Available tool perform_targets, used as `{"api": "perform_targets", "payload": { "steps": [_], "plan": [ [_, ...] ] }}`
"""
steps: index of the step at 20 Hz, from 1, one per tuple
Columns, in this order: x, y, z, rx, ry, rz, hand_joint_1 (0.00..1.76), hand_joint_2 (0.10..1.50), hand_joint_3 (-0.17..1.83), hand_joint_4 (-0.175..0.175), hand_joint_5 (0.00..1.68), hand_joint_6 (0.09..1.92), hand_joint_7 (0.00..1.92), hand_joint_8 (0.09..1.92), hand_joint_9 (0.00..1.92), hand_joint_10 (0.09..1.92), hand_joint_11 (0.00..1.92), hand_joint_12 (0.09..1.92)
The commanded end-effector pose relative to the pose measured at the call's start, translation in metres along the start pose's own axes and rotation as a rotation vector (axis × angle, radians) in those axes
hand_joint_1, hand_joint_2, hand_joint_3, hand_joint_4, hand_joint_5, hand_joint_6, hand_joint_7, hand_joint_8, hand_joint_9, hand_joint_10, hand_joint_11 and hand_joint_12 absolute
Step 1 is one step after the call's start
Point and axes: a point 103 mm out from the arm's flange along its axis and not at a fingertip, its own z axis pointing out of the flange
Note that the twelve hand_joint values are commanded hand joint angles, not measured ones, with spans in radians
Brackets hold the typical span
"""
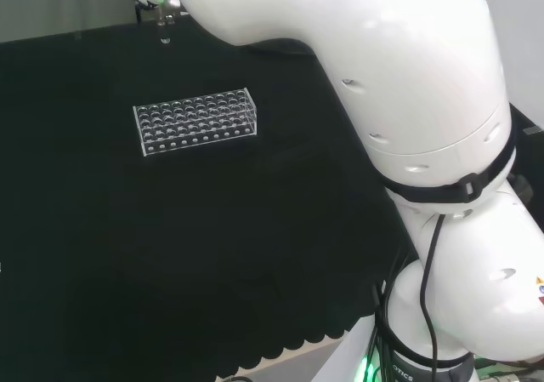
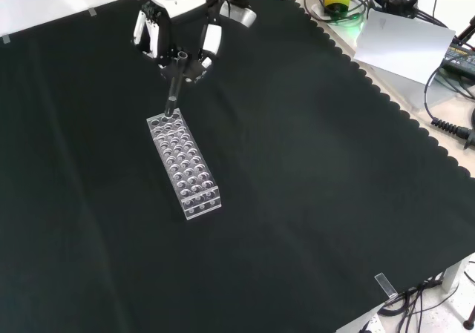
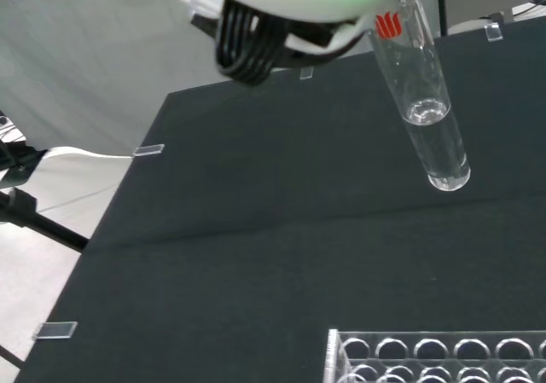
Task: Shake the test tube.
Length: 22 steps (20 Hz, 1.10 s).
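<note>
While the robot hand (image 2: 178, 33) hangs above the far end of the clear rack (image 2: 184, 164) in the front view, its fingers are curled round the test tube (image 2: 174, 88). This tube is tilted, clear of the counter (image 2: 312, 170), with clear liquid at its bottom.

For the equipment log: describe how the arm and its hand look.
The arm is made of big, rounded, glossy white links with small oval recesses, black bands at one joint and a black cable running down beside it. The hand is white and black, with black fingers. A bundle of black cables shows under its white shell.
</note>
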Motion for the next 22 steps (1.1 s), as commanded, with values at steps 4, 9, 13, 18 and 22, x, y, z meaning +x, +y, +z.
{"api": "perform_targets", "payload": {
  "steps": [4,9,13,18,22],
  "plan": [
    [-0.112,-0.018,-0.021,-0.004,-0.127,0.172,1.21,0.68,0.64,-0.175,1.26,0.68,1.65,0.6,1.5,0.65,0.91,1.2],
    [-0.179,-0.036,-0.041,-0.012,-0.215,0.293,1.21,0.68,0.64,-0.175,1.26,0.68,1.65,0.6,1.5,0.65,0.91,1.2],
    [-0.221,-0.049,-0.052,-0.014,-0.253,0.386,1.21,0.68,0.64,-0.175,1.26,0.68,1.65,0.6,1.5,0.65,0.91,1.2],
    [-0.228,-0.049,-0.056,-0.01,-0.253,0.403,1.21,0.68,0.64,-0.175,1.26,0.68,1.65,0.6,1.5,0.65,0.91,1.2],
    [-0.197,-0.037,-0.047,-0.011,-0.213,0.341,1.21,0.68,0.64,-0.175,1.26,0.68,1.65,0.6,1.5,0.65,0.91,1.2]
  ]
}}
